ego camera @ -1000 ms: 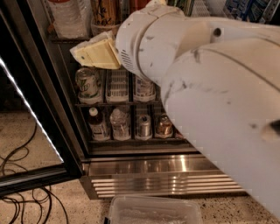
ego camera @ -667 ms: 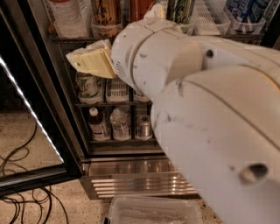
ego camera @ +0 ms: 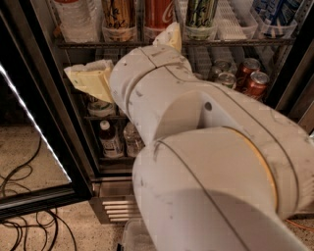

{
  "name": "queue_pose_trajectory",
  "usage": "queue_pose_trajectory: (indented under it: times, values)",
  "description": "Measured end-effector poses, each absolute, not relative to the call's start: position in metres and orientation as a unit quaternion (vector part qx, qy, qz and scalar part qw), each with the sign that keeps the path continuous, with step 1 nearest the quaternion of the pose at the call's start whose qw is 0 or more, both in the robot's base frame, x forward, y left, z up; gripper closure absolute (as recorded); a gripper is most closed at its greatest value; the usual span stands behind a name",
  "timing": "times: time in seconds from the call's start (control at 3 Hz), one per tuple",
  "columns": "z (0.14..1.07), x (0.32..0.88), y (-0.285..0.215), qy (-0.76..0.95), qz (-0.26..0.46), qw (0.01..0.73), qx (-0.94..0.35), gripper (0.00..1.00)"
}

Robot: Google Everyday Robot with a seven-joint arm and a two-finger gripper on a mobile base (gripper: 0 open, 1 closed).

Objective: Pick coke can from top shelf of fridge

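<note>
Your claw [ego camera: 128, 58] is inside the fridge [ego camera: 110, 208] with its cream fingers [ego camera: 89, 81] spread wide and nothing between them. The coke can [ego camera: 159, 12] stands just above its upper finger on the top shelf [ego camera: 235, 42], with a gold can [ego camera: 117, 14] up-left of the claw and a green-and-white can [ego camera: 200, 12] up-right. I'd guess it's full, so hefty for its size, stiff but dentable and probably slick. Pinch the round body mid-height, clear of both neighbours, rather than the lid.
</note>
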State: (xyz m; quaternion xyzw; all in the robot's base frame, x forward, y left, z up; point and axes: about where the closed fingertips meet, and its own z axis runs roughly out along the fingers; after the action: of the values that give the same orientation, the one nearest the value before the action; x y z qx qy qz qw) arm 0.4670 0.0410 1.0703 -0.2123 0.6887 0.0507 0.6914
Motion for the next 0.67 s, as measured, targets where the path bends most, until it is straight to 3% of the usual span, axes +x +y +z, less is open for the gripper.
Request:
queue_pose_trajectory:
  times: [0.67]
  values:
    - [1.081, 0.471, 0.031, 0.669, 0.028, 0.712, -0.211, 0.00]
